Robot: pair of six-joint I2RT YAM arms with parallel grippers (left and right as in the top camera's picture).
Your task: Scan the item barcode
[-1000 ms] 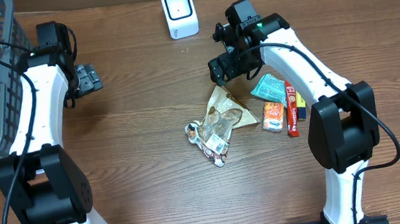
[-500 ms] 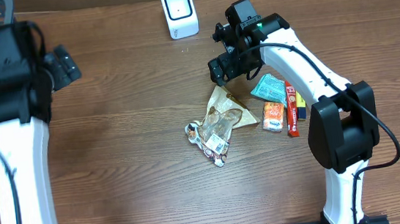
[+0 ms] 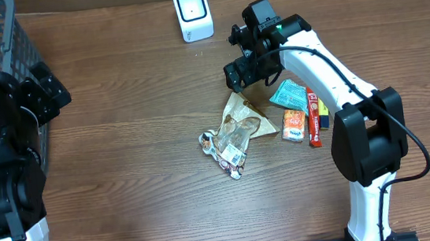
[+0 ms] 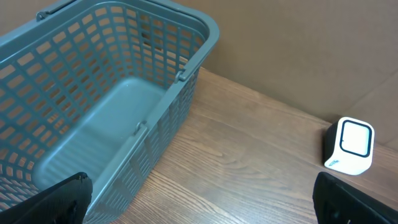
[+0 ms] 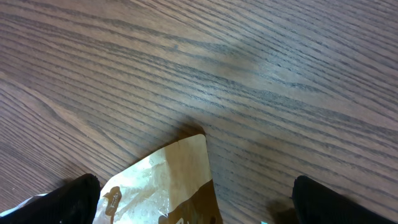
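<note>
While left gripper [image 3: 45,92] gapes empty, right gripper [image 3: 247,73] hangs wide-open above brown packet [image 5: 166,186].

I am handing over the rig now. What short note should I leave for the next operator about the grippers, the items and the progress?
Left gripper: open, empty, facing the basket.
Right gripper: open, empty, above a corner of the brown packet.
Scanner: at the table's far edge. Other snack packets lie beside the brown one.
Done: nothing grasped.
Left: pick one item and show its barcode to the scanner.
</note>
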